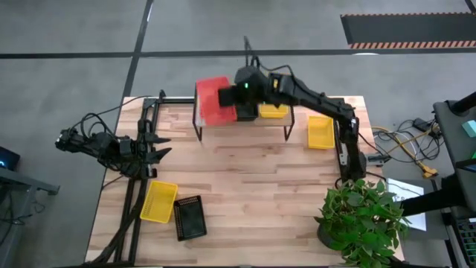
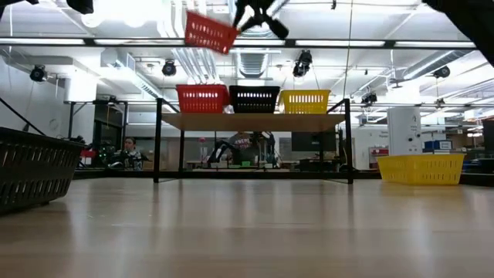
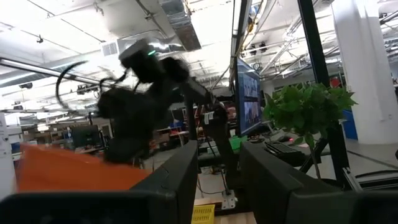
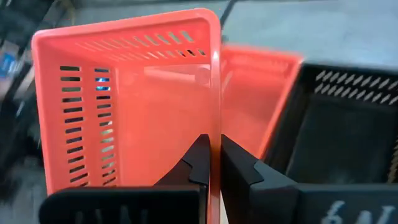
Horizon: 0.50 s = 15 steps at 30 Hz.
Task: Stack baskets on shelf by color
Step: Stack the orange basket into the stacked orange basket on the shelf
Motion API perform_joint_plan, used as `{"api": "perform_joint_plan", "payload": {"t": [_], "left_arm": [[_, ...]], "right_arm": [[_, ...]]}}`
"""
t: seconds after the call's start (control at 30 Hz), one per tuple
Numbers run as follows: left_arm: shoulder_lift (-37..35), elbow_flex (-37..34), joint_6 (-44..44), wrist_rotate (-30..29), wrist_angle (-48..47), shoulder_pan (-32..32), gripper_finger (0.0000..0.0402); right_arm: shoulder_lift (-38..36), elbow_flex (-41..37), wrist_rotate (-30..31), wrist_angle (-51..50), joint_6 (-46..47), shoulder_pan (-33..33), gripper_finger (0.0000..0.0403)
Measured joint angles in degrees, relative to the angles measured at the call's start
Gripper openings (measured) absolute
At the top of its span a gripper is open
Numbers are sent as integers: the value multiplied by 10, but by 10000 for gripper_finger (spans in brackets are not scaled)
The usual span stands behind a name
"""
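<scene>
Right gripper (image 4: 214, 163) clamped on the rim of a red-orange basket (image 4: 124, 106), fingers pinching its wall, basket tilted in the air above the shelf (image 2: 255, 121). Directly below on the shelf: another red-orange basket (image 2: 202, 98), then a black basket (image 2: 255, 99) and a yellow basket (image 2: 306, 100) in a row. Left gripper (image 1: 152, 145) parked at the table's left edge, fingers apart, holding nothing.

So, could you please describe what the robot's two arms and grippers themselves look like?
Both arms are dark, jointed and slim. The right arm shows yellowish patches on its upper links and a small green light near the wrist. The left arm trails loose black cables. The right gripper has two flat, matte black fingers tapering to blunt tips; the left gripper has the same black fingers.
</scene>
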Motion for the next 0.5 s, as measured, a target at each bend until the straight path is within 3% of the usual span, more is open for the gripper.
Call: {"api": "perform_joint_plan", "payload": {"t": [0.2, 0.5], "left_arm": [[-5, -1, 14, -37, -9, 0, 105], [-6, -3, 27, -74, -12, 0, 105]], "right_arm": [[19, 0, -42, 6, 46, -65, 13], [49, 0, -56, 45, 42, -80, 13]]}}
